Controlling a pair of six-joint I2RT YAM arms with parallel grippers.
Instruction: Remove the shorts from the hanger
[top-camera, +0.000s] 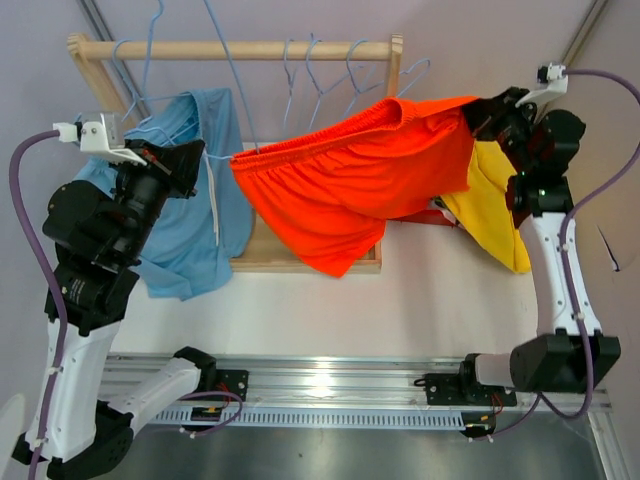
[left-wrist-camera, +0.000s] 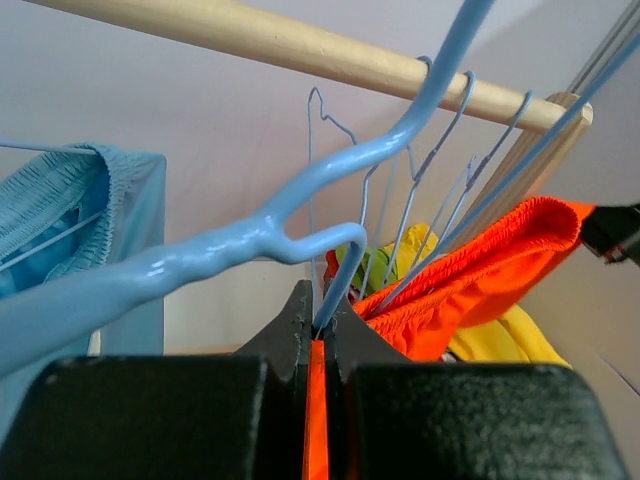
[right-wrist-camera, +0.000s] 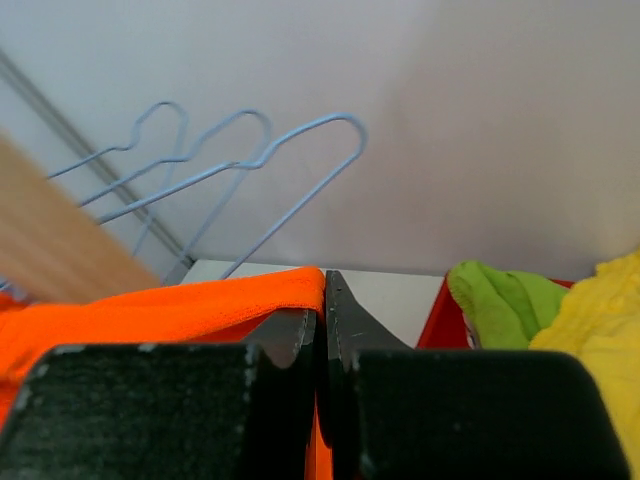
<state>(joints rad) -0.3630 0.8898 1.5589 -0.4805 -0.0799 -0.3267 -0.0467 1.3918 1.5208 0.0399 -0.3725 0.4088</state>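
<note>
My left fingers (left-wrist-camera: 298, 322) are pinched shut on the blue hanger (left-wrist-camera: 250, 240); my right fingers (right-wrist-camera: 342, 315) are clamped on the orange shorts (right-wrist-camera: 150, 310) away from the waistband.

Robotics laboratory test bench. A wooden rack (top-camera: 240, 48) hung with blue hangers (left-wrist-camera: 250, 235) stood on a white table (top-camera: 430, 300) against a bare pale backdrop (right-wrist-camera: 450, 120). In front of the rack an aluminium mounting rail (top-camera: 330, 380) was bolted down, and purple cables (top-camera: 600, 73) looped to either side of the rack.
</note>
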